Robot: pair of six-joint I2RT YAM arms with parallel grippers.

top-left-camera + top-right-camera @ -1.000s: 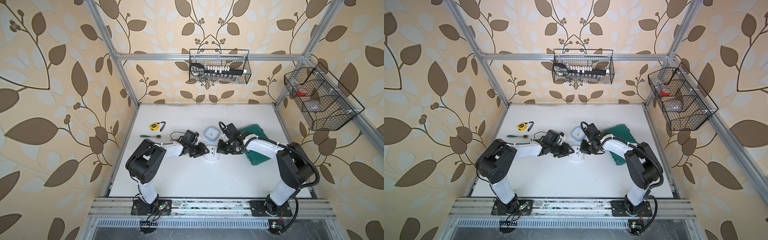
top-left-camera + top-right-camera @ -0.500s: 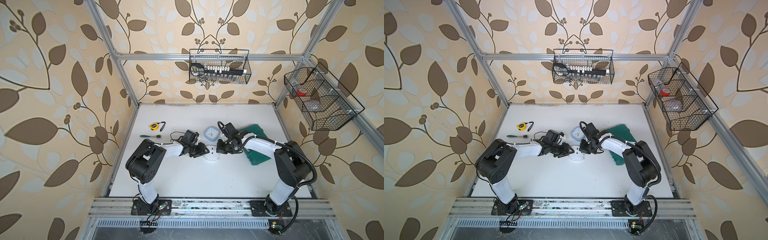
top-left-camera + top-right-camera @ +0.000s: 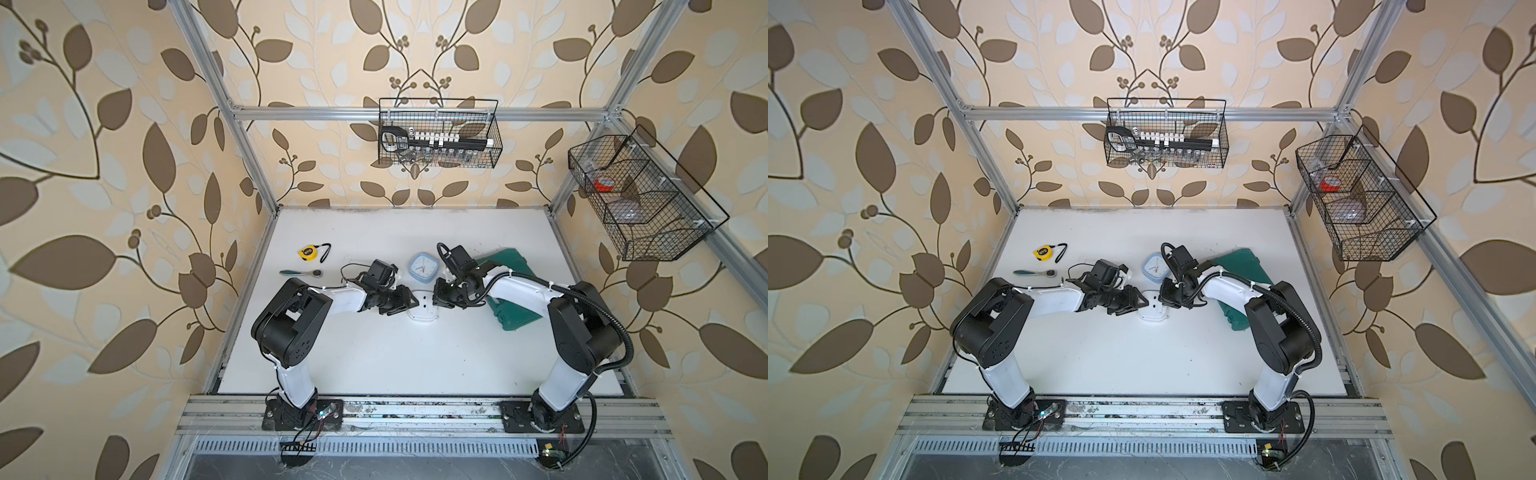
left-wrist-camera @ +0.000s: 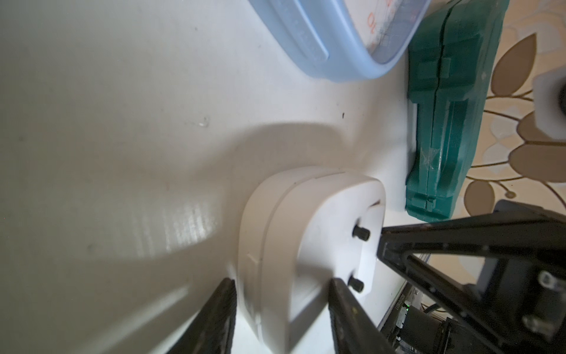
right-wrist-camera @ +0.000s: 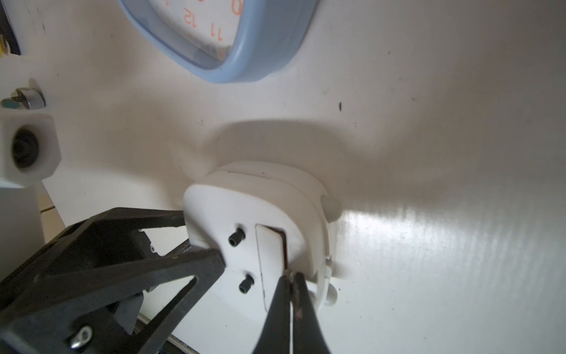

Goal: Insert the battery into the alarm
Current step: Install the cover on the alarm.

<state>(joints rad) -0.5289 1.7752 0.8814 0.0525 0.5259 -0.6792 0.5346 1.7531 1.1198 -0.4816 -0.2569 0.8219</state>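
A white alarm (image 3: 424, 311) (image 3: 1153, 312) lies face down mid-table, its back up, with two black knobs (image 5: 236, 237) and a white battery cover (image 5: 269, 254). My left gripper (image 4: 281, 280) (image 3: 409, 301) is shut on the alarm, one finger at its side and one on its back. My right gripper (image 5: 289, 275) (image 3: 436, 297) is shut, its tips at the edge of the cover, where a dark slit shows. The battery is hidden.
A blue clock (image 3: 422, 267) lies face up just behind the alarm. A green case (image 3: 513, 299) sits under the right arm. A yellow tape measure (image 3: 307, 252) and a ratchet (image 3: 301, 273) lie at the left. Wire baskets (image 3: 438, 139) (image 3: 640, 199) hang on the walls.
The right arm has crept very slightly toward the alarm. Both grippers keep the same state.
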